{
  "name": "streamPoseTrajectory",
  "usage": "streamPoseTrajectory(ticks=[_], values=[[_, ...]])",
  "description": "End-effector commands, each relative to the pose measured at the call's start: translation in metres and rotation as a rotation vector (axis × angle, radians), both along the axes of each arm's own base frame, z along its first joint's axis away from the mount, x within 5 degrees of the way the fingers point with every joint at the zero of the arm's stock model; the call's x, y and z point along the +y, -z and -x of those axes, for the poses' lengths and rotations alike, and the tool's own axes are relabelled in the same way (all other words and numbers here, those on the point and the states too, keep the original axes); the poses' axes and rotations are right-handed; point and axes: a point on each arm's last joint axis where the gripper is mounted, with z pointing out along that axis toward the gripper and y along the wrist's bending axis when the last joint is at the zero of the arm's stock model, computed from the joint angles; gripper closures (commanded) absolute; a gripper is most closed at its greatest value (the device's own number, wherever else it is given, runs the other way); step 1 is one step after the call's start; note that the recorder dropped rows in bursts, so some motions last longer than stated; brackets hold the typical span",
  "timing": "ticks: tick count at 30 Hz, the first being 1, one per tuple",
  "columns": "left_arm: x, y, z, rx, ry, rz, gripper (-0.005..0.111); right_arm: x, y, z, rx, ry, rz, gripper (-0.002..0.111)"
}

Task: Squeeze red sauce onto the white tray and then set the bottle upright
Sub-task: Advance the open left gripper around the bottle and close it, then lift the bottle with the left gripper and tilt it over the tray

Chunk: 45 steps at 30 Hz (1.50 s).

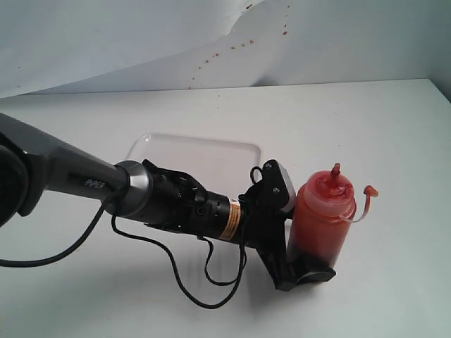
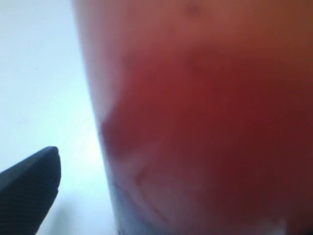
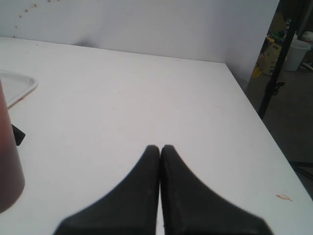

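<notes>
Plastic squeeze bottle [image 1: 323, 218] stands upright on the tabletop [image 1: 394, 141], just beside the tray [image 1: 151, 144]. Looks soft and light, probably slick, so grab mid-body gently or sauce [image 1: 320, 232] squirts. Left pincer [image 1: 304, 246] straddles its lower half, jaws wide, the visible finger [image 2: 29, 188] clear of it. Right pincer [image 3: 160, 149] is pinched shut, holding nothing.

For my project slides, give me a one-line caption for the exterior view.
Left end effector open around the upright bottle, which stands on the table beside the white tray.
</notes>
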Motion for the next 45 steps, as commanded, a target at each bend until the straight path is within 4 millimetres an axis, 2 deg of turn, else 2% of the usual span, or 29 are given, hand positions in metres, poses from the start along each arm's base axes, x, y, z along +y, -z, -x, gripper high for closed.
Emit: streamPoseTrajectory(ticks=[1, 19, 26, 34, 38, 45], values=[[-0.002, -0.003, 0.0, -0.005, 0.003, -0.005, 0.004, 0.0, 0.001, 0.0, -0.001, 0.008, -0.002, 0.108], [-0.009, -0.006, 0.003, -0.028, 0.036, 0.057, 0.004, 0.0, 0.001, 0.0, -0.001, 0.008, -0.002, 0.108], [-0.02, -0.006, -0.007, 0.047, 0.011, 0.077, 0.004, 0.0, 0.001, 0.0, -0.001, 0.008, -0.002, 0.108], [-0.031, -0.005, -0.003, 0.034, 0.04, 0.027, 0.008, 0.0, 0.001, 0.0, -0.001, 0.008, -0.002, 0.108], [-0.035, -0.003, 0.0, 0.015, 0.038, -0.003, 0.025, 0.0, 0.001, 0.0, -0.001, 0.008, -0.002, 0.108], [-0.039, -0.005, 0.0, 0.005, 0.043, 0.002, 0.072, 0.0, 0.001, 0.0, -0.001, 0.008, -0.002, 0.108]])
